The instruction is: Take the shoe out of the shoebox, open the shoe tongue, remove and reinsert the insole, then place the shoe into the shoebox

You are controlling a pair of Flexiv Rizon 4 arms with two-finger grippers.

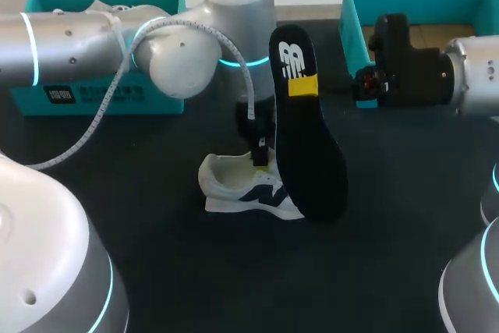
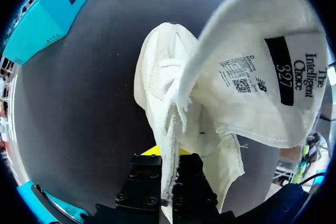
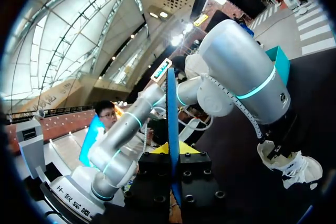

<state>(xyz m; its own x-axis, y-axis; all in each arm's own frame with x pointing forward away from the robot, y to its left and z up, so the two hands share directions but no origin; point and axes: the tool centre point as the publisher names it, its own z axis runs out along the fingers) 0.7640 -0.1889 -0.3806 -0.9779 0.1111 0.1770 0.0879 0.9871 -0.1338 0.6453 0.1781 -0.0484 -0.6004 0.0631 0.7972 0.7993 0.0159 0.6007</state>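
Insole (image 1: 310,142), pinched upright in right tool (image 3: 173,162): best lowered low-end-first into shoe (image 1: 248,189), left tool (image 2: 169,170) clamped on its cloth, holding it steady.

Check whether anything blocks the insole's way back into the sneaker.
Yes: the left pincer sits at the sneaker's opening, pinching the tongue, right beside the insole held upright by the right pincer.

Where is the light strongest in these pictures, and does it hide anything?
Head view: the silver left arm gleams, while the black insole nearly merges with the dark table. Left wrist view: the white shoe tongue is evenly lit, its folds shadowed. Right wrist view: that arm shines too, behind the edge-on insole.
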